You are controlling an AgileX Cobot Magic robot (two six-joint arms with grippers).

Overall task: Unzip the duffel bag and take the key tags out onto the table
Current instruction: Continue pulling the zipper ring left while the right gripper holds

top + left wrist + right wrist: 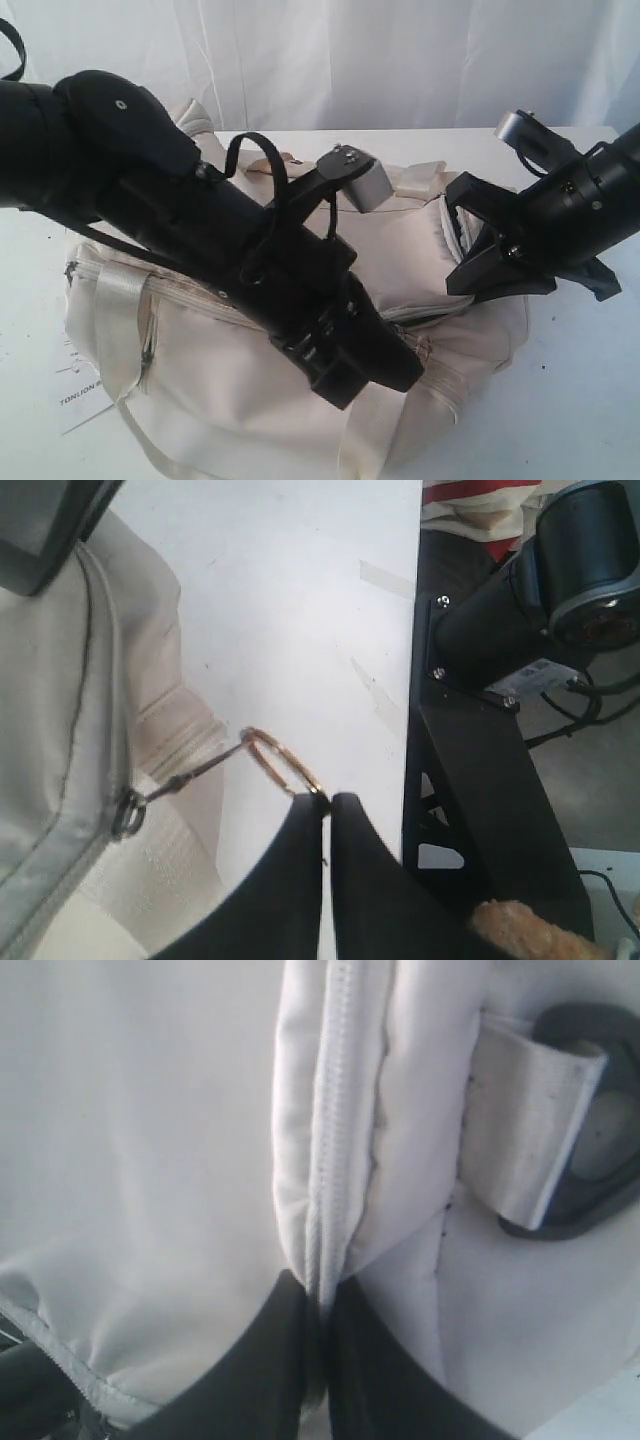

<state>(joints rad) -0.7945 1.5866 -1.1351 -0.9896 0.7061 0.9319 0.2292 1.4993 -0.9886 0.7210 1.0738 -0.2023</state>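
Note:
The cream duffel bag [230,400] lies on the white table [580,400], its main zipper partly parted at the right end. My left gripper [327,798] is shut on a gold ring [283,762] hooked to a grey zipper pull [190,777] at the bag's edge [50,730]. In the exterior view the left gripper [350,375] reaches low over the bag's front. My right gripper [322,1295] is shut on a fold of bag fabric that carries a zipper strip [335,1110], at the bag's right end [465,255]. The key tags are hidden.
A white paper label [80,390] with black print lies by the bag's left side. A black strap ring [590,1160] on a webbing loop sits beside the pinched fold. Beyond the table's edge stand a black frame [470,760] and a camera [580,560].

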